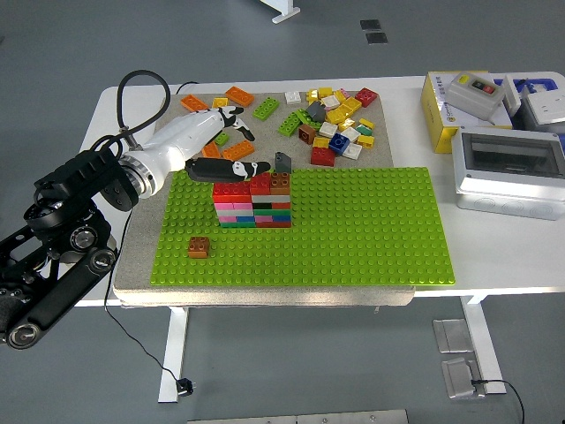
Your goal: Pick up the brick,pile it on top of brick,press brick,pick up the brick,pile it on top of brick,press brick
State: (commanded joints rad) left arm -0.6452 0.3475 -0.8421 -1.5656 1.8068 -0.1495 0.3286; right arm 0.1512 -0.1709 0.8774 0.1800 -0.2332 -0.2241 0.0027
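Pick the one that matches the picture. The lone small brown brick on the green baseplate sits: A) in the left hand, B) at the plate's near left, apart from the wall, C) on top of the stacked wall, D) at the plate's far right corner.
B: the brown brick stands alone near the green baseplate's near-left corner, apart from the stacked wall, and the left hand holds nothing.
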